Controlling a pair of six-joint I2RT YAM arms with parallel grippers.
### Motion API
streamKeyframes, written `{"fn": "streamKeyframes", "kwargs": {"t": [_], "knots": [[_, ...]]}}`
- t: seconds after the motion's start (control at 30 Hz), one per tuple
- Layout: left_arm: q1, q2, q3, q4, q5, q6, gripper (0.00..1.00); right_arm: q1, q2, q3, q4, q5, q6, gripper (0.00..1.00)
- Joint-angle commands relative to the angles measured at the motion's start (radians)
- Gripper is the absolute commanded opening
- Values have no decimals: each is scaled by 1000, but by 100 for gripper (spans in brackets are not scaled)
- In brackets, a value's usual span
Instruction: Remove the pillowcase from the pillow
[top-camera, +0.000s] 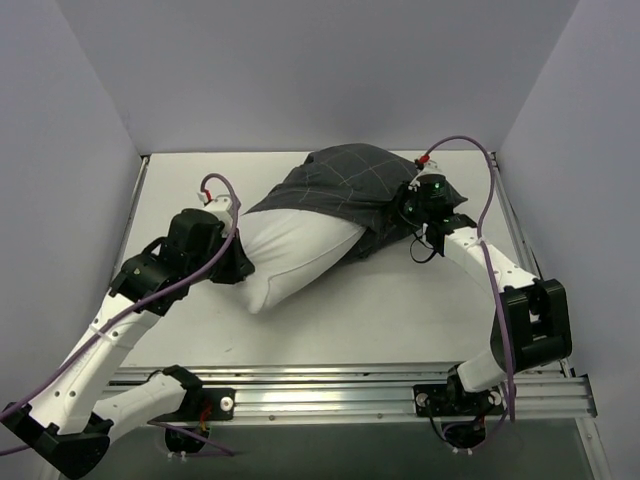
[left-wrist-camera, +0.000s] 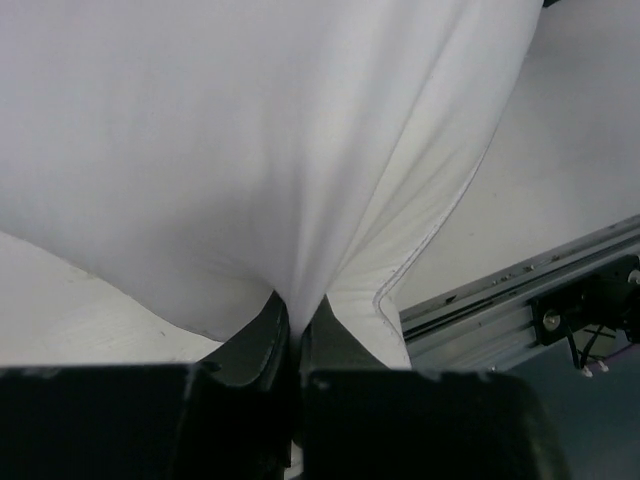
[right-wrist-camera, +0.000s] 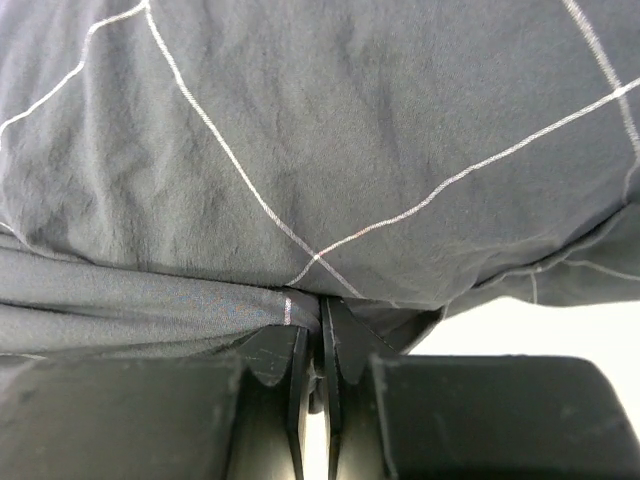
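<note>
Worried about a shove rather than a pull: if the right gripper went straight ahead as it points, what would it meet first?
The pillowcase: the right gripper is shut on a fold of it, and the checked cloth bulges directly ahead. What lies inside that bulge is hidden.

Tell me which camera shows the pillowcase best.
Top external: it shows the whole pillowcase, bunched over the far part of the pillow. The right wrist view shows only a close patch pinched in the right hand. The left wrist view shows none, just white pillow.
</note>
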Motion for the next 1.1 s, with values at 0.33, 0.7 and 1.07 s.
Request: {"fn": "streamKeyframes", "kwargs": {"t": [0.33,0.7,1.07], "knots": [[-184,27,-107,98,161,-92,95,60,-296,-90,-225,64,-57,68],[181,218,112,143,155,-6,97,155,-307,83,-259,-65,-221,86],[340,300,-132,282,258,0,97,341,27,420,-231,-106,-447,89]]}}
